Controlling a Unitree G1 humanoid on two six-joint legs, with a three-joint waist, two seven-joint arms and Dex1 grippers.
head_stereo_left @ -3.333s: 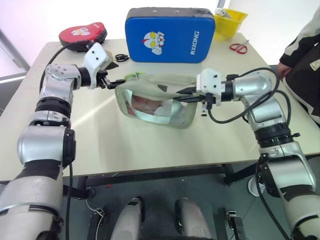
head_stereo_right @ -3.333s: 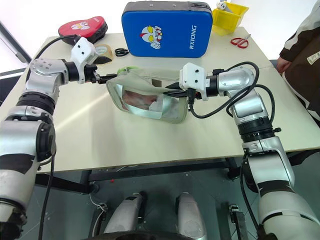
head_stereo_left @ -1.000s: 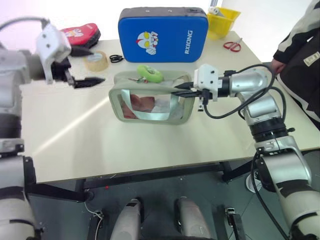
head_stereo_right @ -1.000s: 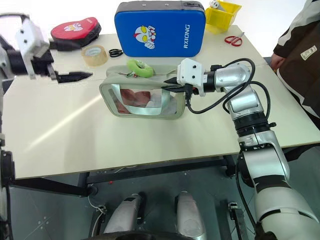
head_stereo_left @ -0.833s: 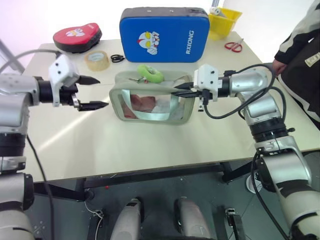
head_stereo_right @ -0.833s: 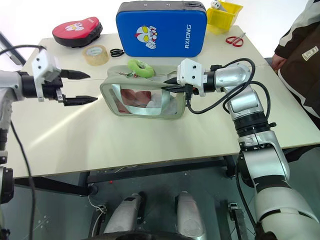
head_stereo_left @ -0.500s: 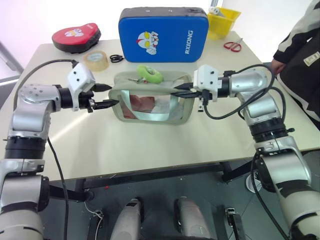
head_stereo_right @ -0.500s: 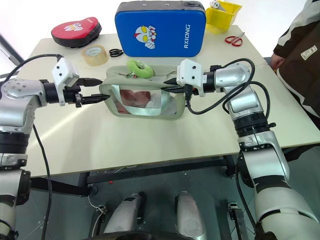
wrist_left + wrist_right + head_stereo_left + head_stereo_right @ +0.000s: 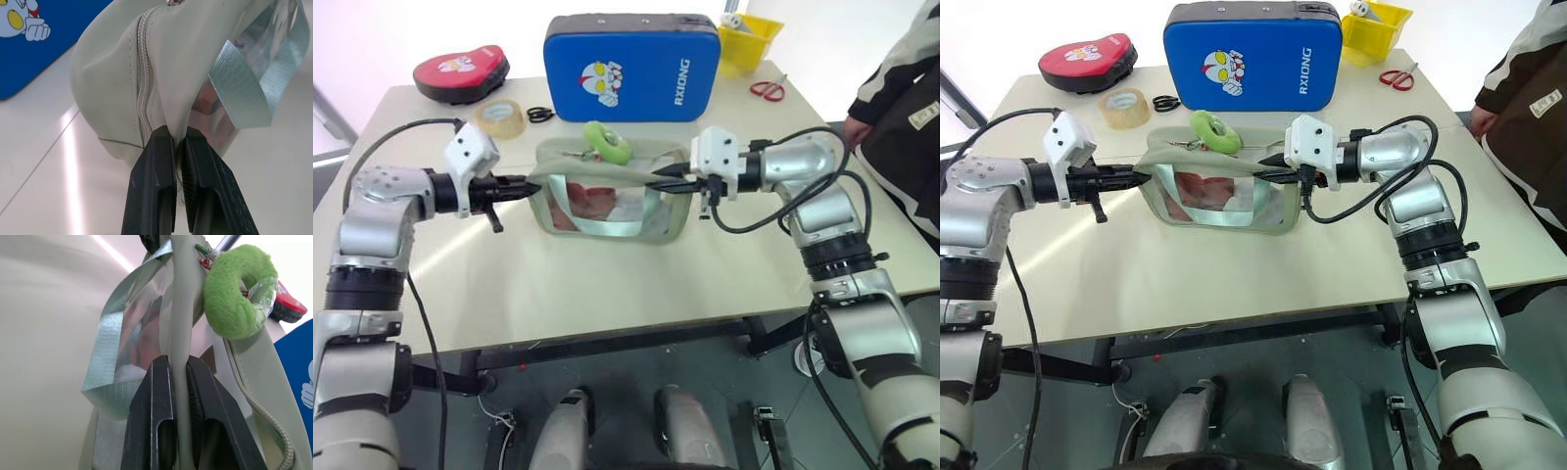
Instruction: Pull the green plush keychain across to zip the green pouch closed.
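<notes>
**Both grippers pinched the pouch's ends**

The left gripper [image 9: 522, 186] was clamped on the fabric at the end of the green pouch [image 9: 607, 201], its two black fingers [image 9: 151, 196] squeezed together on the seam beside the zipper teeth. The right gripper [image 9: 664, 179] gripped the pouch's opposite end, a fold of fabric caught between its fingers [image 9: 146, 426]. Between them the pouch stood near the table's [image 9: 607, 284] middle, clear window facing the robot and showing reddish and white contents. The green plush keychain [image 9: 608, 142] sat on the pouch's top edge, at about 12 o'clock from its centre. Further out at 12 o'clock stood a blue pad [image 9: 631, 54]; at 10 o'clock lay a tape roll [image 9: 502, 118], black scissors [image 9: 540, 114] and a red pad [image 9: 461, 71]; at 2 o'clock, red scissors [image 9: 769, 90] and a yellow bin [image 9: 749, 41].
</notes>
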